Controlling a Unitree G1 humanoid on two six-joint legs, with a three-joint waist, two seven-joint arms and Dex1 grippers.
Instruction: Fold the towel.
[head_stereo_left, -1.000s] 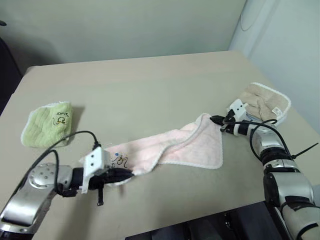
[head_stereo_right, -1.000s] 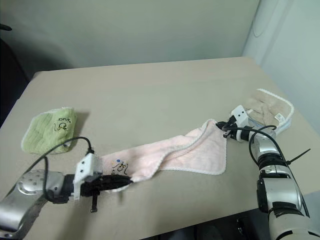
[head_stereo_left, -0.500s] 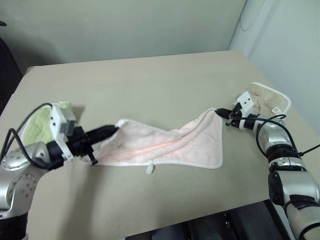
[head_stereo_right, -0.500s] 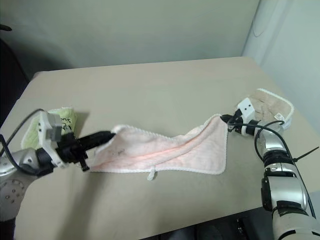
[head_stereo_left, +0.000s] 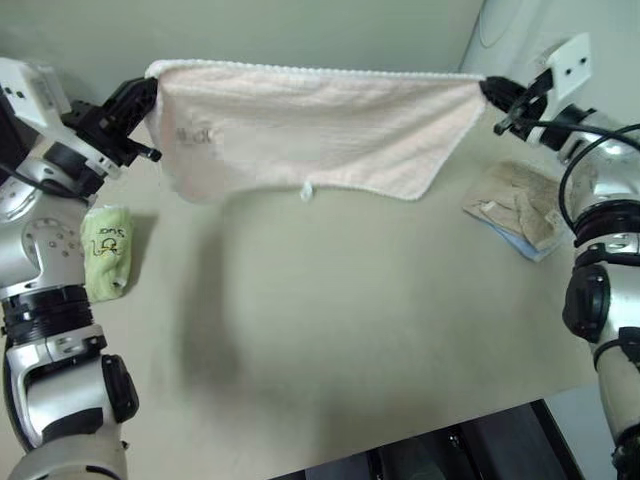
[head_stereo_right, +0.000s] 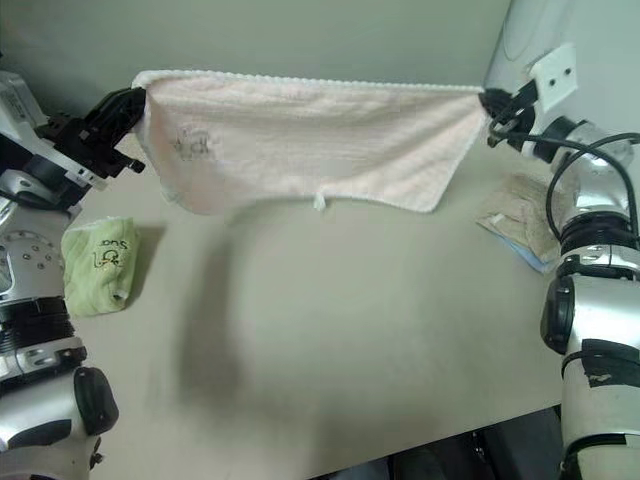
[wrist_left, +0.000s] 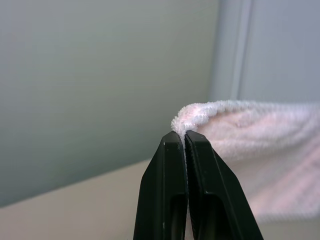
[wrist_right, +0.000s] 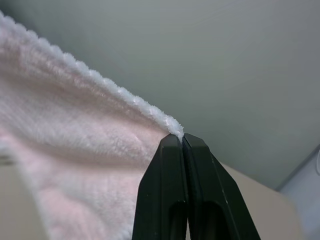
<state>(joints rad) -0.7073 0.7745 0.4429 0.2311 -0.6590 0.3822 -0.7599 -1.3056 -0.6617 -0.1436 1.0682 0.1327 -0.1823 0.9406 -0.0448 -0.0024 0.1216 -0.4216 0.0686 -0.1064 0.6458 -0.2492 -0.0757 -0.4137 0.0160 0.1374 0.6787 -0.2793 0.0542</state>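
The pale pink terry towel with white stitched edging (head_stereo_left: 310, 130) hangs in the air above the beige desk (head_stereo_left: 340, 320), stretched flat between the two arms, its top edge nearly level. The left hand (head_stereo_left: 146, 95) is pinched shut on the towel's upper corner on that side; the wrist view shows the two black fingers (wrist_left: 172, 200) pressed together with the corner's edging caught at their tips. The right hand (head_stereo_left: 487, 90) is likewise clamped on the opposite upper corner, fingers (wrist_right: 170, 200) closed with the white edging between the tips. The lower edge hangs roughly level. A small dark embroidered mark (head_stereo_right: 192, 143) sits near the left-held corner, and a small loop tag (head_stereo_left: 306, 190) dangles from the bottom hem. A folded green towel with dark embroidery (head_stereo_left: 106, 250) lies on the desk under the left arm. A crumpled beige towel with white edging (head_stereo_left: 520, 205) lies on the desk near the right arm.
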